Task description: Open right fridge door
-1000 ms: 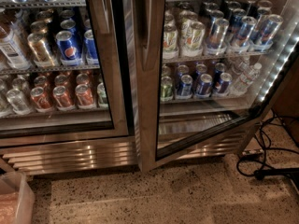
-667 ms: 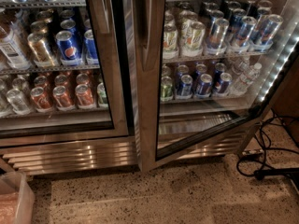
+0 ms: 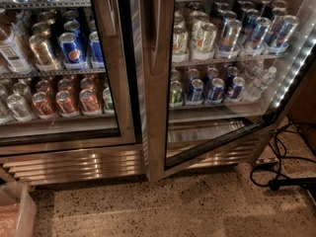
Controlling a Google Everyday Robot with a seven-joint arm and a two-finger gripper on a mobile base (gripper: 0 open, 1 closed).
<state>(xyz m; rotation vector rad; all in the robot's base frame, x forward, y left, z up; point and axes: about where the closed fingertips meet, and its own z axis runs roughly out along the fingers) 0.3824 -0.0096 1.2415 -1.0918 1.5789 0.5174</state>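
Only the Pepsi globe logo can be made out, on the blue cans (image 3: 72, 47).

The gripper lies outside the camera view. The right fridge door (image 3: 154, 107) and its bowed handle (image 3: 159, 33) are cut off by the top edge, as is the left door (image 3: 123, 83), which also runs out at the left. The plastic bin (image 3: 17, 209) on the floor is clipped at the lower left corner, the black cables (image 3: 276, 169) leave by the right edge, and the labels of the cans (image 3: 217, 88) on the right shelves are too blurred to read.
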